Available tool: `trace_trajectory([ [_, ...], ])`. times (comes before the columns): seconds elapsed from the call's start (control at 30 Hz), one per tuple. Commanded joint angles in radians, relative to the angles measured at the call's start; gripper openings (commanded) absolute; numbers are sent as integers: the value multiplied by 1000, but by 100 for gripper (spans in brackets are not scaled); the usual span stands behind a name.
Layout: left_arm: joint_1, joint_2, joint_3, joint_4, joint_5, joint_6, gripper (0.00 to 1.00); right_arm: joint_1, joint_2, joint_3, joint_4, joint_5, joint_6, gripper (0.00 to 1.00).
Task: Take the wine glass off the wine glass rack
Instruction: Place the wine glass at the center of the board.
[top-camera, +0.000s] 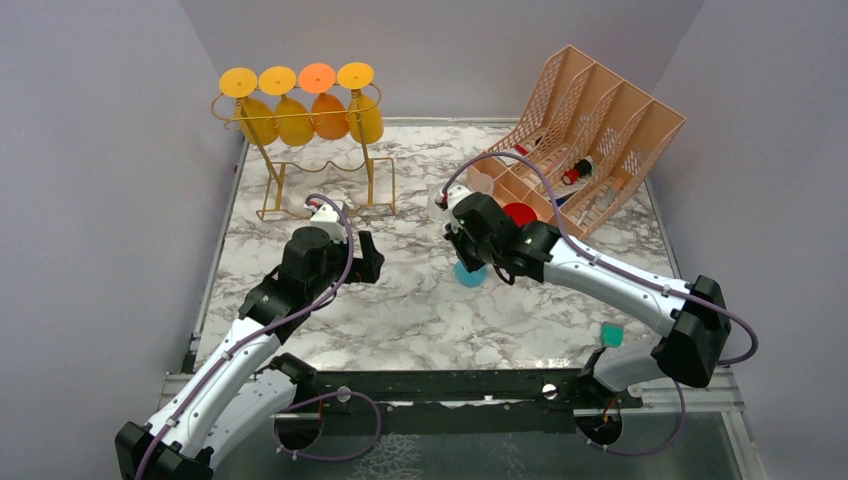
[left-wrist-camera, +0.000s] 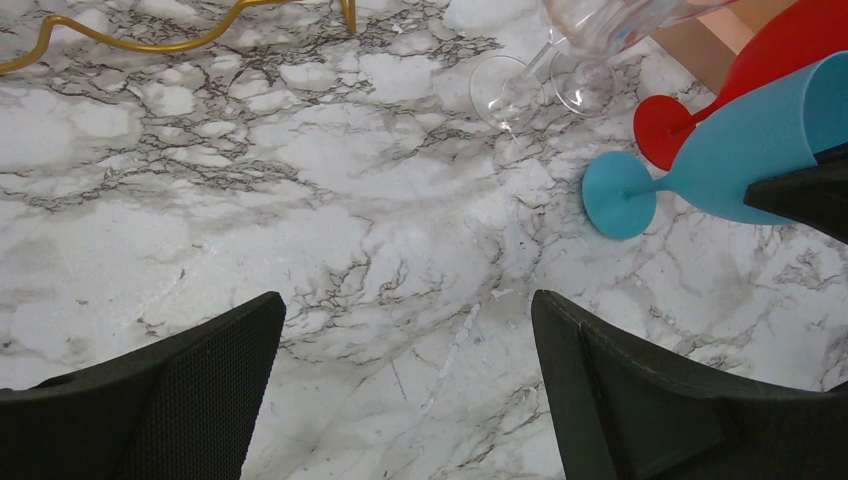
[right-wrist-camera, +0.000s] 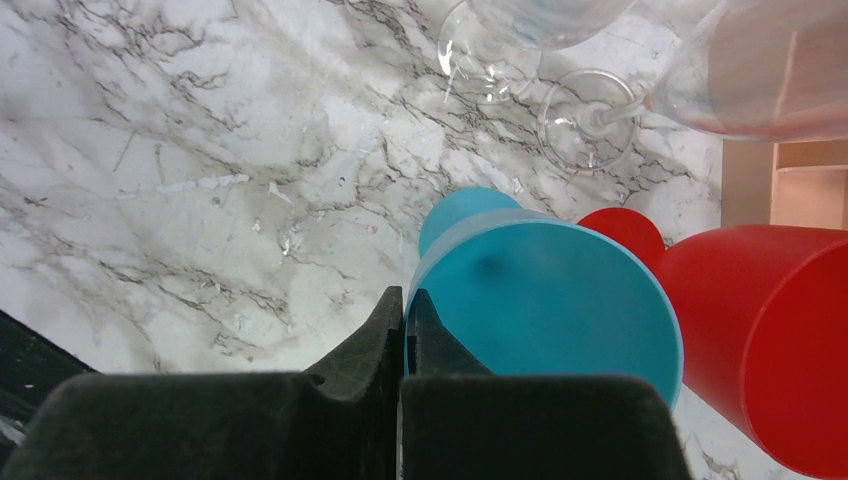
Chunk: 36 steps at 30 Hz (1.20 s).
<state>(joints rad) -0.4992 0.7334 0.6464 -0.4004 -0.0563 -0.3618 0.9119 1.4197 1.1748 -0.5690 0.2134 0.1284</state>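
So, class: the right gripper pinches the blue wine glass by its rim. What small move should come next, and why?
Probably open the right gripper and let go. The blue wine glass is already off the gold wine glass rack, and its foot seems down on the marble table beside the red wine glass.

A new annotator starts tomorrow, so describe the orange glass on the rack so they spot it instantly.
In the far left corner of the table stands a gold wire rack with four glasses hanging bowl-down in a row. The orange glass is third from the left, a deeper, redder orange than its yellow neighbours.
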Motion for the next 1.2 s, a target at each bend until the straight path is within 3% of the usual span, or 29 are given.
trace_trajectory([
  [0.0, 4, -8, 16, -16, -28, 13, 99, 6, 42, 8, 37, 45, -23, 1],
  [1.17, 6, 22, 20, -30, 1, 36, 99, -68, 82, 58, -29, -12, -35, 12],
])
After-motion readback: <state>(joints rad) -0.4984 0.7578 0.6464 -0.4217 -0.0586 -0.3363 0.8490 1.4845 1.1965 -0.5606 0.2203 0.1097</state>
